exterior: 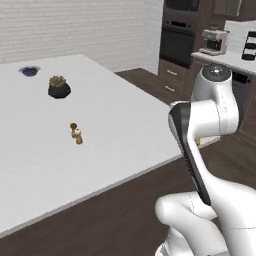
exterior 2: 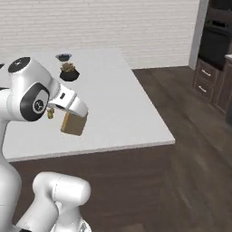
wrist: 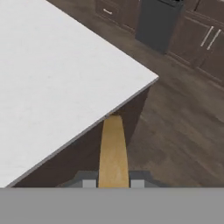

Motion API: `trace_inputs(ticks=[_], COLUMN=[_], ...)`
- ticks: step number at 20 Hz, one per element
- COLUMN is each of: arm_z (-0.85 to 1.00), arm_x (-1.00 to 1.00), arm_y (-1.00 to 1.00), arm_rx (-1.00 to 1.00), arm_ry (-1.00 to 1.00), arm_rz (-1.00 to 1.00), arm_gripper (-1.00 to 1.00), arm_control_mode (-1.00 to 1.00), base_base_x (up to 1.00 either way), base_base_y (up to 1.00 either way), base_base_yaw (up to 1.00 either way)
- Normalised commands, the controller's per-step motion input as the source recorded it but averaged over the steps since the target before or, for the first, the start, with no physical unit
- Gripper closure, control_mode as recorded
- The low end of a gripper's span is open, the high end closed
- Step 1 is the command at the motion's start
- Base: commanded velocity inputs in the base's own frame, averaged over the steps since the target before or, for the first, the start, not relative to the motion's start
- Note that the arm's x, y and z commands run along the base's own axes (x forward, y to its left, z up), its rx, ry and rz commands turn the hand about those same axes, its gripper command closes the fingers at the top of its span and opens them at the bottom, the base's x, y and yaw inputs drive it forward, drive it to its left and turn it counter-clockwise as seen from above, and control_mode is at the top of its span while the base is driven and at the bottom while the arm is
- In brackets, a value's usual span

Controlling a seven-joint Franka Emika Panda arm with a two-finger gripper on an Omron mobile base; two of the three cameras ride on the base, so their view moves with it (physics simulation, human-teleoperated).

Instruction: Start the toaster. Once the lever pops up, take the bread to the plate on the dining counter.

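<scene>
One bread [exterior 2: 74,124] slice — hand [exterior 2: 78,111] hides its top

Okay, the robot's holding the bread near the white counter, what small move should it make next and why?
Probably carry the bread further over the dining counter. The gripper is shut on the slice, which in the hand view hangs at the counter's edge, over its dark side panel and the floor. No plate shows yet, so it likely lies further along.

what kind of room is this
A home kitchen, most likely, rendered: a built-in wall oven, a coffee machine on a side counter, and a large white dining counter over dark wood flooring.
</scene>
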Motion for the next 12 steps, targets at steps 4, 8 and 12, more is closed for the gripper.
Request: trace_inputs(ticks=[4,8,12], arm_z=[0.0,0.0,0.0], arm_x=[0.0,0.0,0.0], arm_y=[0.0,0.0,0.0], arm_rx=[0.0,0.0,0.0], arm_ry=[0.0,0.0,0.0], arm_rz=[0.0,0.0,0.0], arm_gripper=[1.0,1.0,1.0], arm_control_mode=[1.0,1.0,1.0], base_base_x=[-0.24,-0.3,-0.21], base_base_y=[0.71,0.94,1.0], base_base_yaw=[0.69,0.49,0.25])
